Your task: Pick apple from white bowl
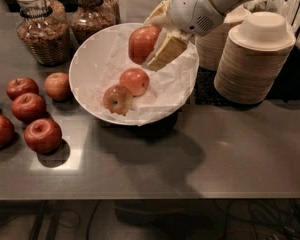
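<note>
**A:** What are the jaws doing?

**B:** They are clamped on the apple. One beige finger presses against its right side, and the other is mostly hidden behind it. The grip runs across the round middle, which I judge the surest hold on so smooth a skin.

**A:** And where is the apple?

**B:** In the air over the far side of the white bowl, apparently clear of the crumpled paper lining. The arm reaches in from the upper right, passing above the stacked beige bowls rather than through them.

**A:** What lies in the bowl?

**B:** Two apples rest on the paper, a reddish one and, just beside it, a yellow-patched one with a dark stem pit. Neither touches the held fruit.

**A:** Anything else around?

**B:** Darker red apples sit on the desk left of the bowl. Glass jars stand behind them, well apart from the jaws.

**A:** How far along is it?

**B:** The pick looks essentially made. What remains, I think, is carrying the fruit off without it slipping.
</note>
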`<state>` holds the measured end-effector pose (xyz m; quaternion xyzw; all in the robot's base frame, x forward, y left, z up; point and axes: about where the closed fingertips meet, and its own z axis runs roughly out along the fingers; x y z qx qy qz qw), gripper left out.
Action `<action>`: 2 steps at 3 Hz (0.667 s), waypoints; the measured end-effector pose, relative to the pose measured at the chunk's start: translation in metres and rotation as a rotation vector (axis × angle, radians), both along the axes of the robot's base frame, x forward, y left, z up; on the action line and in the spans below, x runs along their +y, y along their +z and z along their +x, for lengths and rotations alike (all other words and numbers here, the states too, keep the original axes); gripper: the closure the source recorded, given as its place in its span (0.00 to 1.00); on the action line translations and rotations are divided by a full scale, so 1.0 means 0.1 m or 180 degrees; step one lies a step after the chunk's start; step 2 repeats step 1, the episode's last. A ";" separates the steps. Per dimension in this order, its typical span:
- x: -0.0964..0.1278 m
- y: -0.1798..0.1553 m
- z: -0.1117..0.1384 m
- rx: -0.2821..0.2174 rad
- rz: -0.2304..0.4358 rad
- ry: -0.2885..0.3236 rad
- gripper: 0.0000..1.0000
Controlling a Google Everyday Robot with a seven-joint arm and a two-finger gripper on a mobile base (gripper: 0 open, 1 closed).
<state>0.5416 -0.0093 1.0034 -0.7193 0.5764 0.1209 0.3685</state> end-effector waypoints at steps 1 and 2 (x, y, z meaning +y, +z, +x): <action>0.00 0.03 0.00 -0.0018 0.0009 0.0003 1.00; 0.00 0.03 0.00 -0.0018 0.0009 0.0003 1.00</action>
